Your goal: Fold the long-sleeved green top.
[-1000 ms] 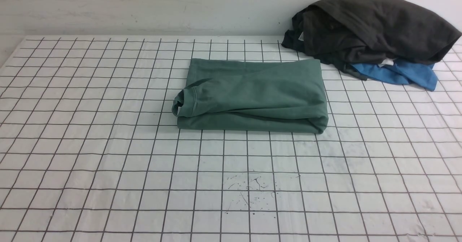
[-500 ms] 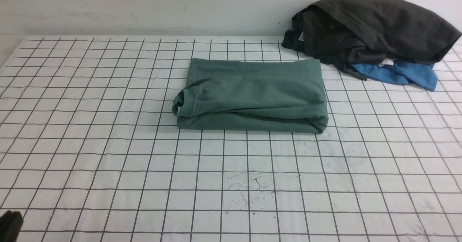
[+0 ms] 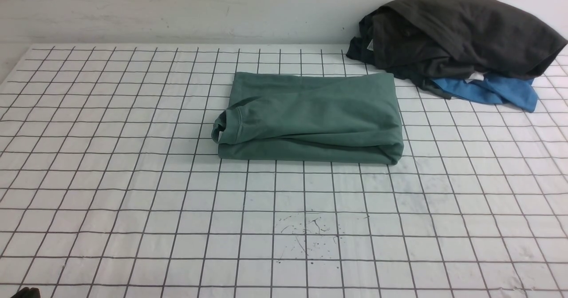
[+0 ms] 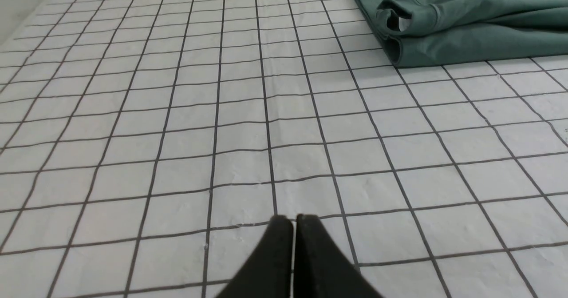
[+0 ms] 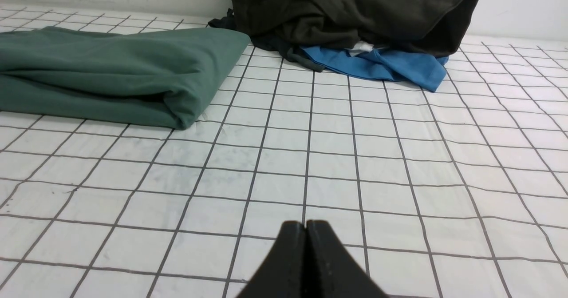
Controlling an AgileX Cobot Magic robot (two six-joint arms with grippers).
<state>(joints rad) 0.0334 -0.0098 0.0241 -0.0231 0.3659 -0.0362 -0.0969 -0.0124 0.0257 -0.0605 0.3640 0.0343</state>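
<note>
Change: half a second ago we saw a dark shape at 8 o'clock on the front view's edge; it has sunk until only a sliver shows at the very corner. A second ago that corner was bare. Everything else lies unmoved.
Left gripper (image 4: 293, 220): we see its two black fingers pressed together, empty, above bare grid squares of the bench (image 3: 133, 200); the green top lies towards 1 o'clock from it, well apart.
Green long-sleeved top (image 3: 310, 118): folded into a flat rectangle, just beyond the bench's middle, towards 12 o'clock; a ribbed edge curls at its left end.
Right gripper (image 5: 305, 227): closed tight, holding nothing, over bare bench; the top lies towards 10 o'clock from it.
Charcoal garment (image 3: 457, 31): heaped at 2 o'clock against the wall, near the top's far right corner.
Blue garment (image 3: 497, 90): pokes out beneath the charcoal heap.
Hard to make out: the top's logo and neck label are folded from sight; both arms are cut off; we cannot name the corner sliver.
</note>
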